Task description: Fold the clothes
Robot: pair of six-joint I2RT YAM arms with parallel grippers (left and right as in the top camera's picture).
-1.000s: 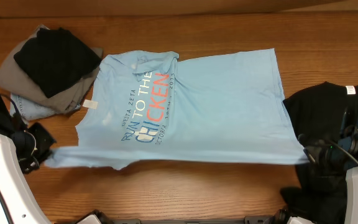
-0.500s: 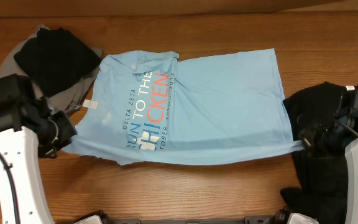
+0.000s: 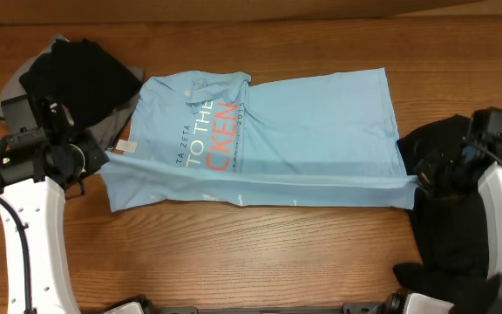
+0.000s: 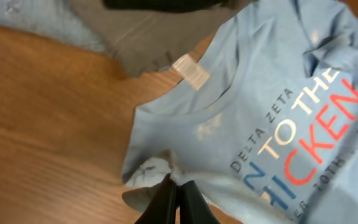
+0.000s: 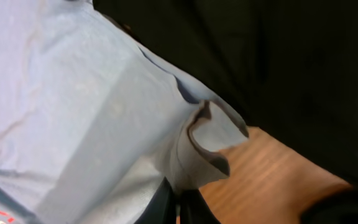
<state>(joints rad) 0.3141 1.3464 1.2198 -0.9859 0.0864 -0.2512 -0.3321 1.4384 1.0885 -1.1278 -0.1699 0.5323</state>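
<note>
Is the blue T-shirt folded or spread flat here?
Partly folded. The T-shirt has its near edge doubled over the print, hiding some lettering; the left gripper and right gripper pinch the fold's ends.

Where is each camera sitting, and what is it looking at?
Overhead: above the table, looking straight down at the blue T-shirt; the left hand and right hand pinch its ends.
Left wrist: on the left arm, looking past its own fingers at the shirt's collar and lettering.
Right wrist: on the right arm, looking at the shirt's bunched corner beside black clothes, its fingertips barely showing.
Shared: overhead and left wrist both show the white neck tag.
</note>
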